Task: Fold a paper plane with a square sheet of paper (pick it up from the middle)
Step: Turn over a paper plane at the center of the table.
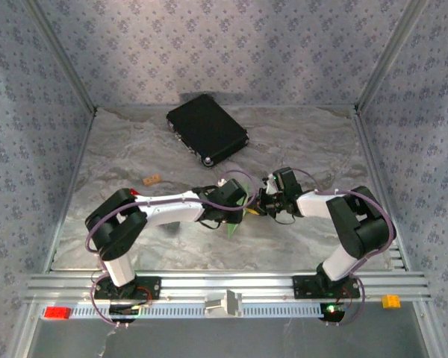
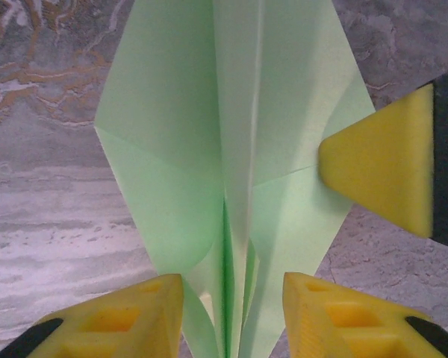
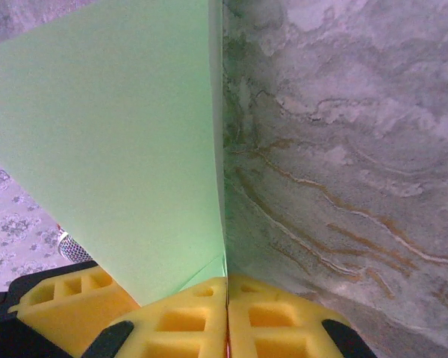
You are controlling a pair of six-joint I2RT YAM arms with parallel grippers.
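Observation:
The square sheet of paper, light green, is folded into a pointed paper plane (image 2: 187, 149) with a centre crease, held just above the marble table (image 1: 299, 142). My left gripper (image 2: 233, 313) is open, its yellow fingers (image 2: 134, 313) standing either side of the plane's upright centre folds without pressing them. My right gripper (image 3: 226, 313) is shut on the plane's edge (image 3: 119, 149), and one of its fingers (image 2: 381, 171) meets the right wing. From above, both grippers (image 1: 239, 212) (image 1: 255, 209) meet at the table's middle, with a green tip (image 1: 234, 228) poking out below them.
A black case (image 1: 207, 129) lies at the back centre. A small tan block (image 1: 152, 179) sits behind the left arm. On the front rail are a red block (image 1: 57, 312), a grey bracket (image 1: 222, 304) and a yellow block (image 1: 390, 301). Patterned walls close three sides.

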